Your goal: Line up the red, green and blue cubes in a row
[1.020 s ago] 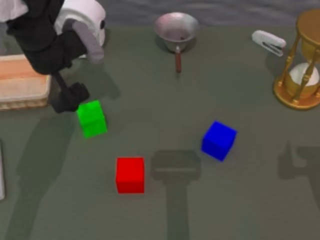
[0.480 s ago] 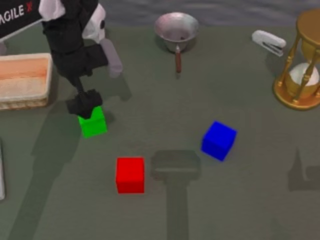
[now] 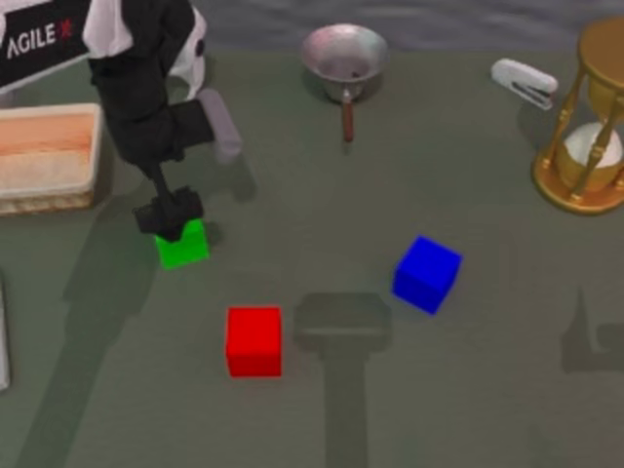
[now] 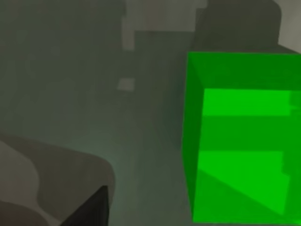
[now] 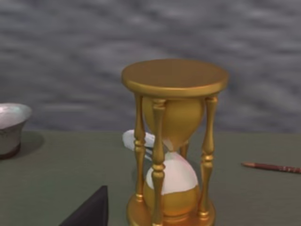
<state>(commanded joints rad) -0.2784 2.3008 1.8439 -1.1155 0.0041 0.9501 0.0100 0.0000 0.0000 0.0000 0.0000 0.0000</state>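
Progress: my left gripper (image 3: pixel 170 216) is still coming to the green cube (image 3: pixel 183 246) at table's left, not clamped yet. Red cube (image 3: pixel 253 340) and blue cube (image 3: pixel 427 273) wait.

The left gripper (image 3: pixel 170 216) sits over the green cube (image 3: pixel 183 245). The red cube (image 3: pixel 254 340) lies at five o'clock from it. The blue cube (image 3: pixel 427 273) lies at two o'clock from the red.

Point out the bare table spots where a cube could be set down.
Bare: between the red cube and blue cube; the near right corner. Crowded: far edge by bowl, stapler, hourglass, and around green cube under left tool.
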